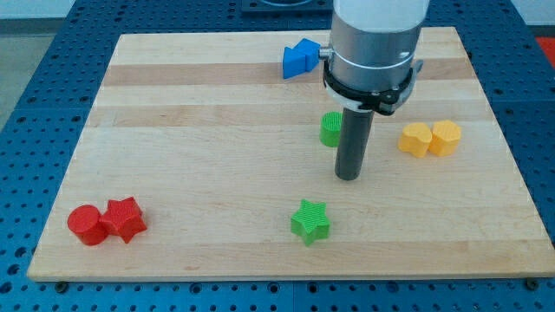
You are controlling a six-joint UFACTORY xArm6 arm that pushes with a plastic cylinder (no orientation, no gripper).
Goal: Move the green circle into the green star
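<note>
The green circle (330, 129) stands on the wooden board just right of the middle, partly hidden by my rod. My tip (348, 177) rests on the board just below and to the right of the green circle, close to it. The green star (310, 220) lies lower down, near the view's bottom, below and to the left of my tip, apart from it.
A blue block (301, 58) sits at the view's top by the arm body. A yellow heart (416, 139) and a yellow hexagon (446, 137) touch at the right. A red circle (87, 224) and a red star (125, 218) touch at the bottom left.
</note>
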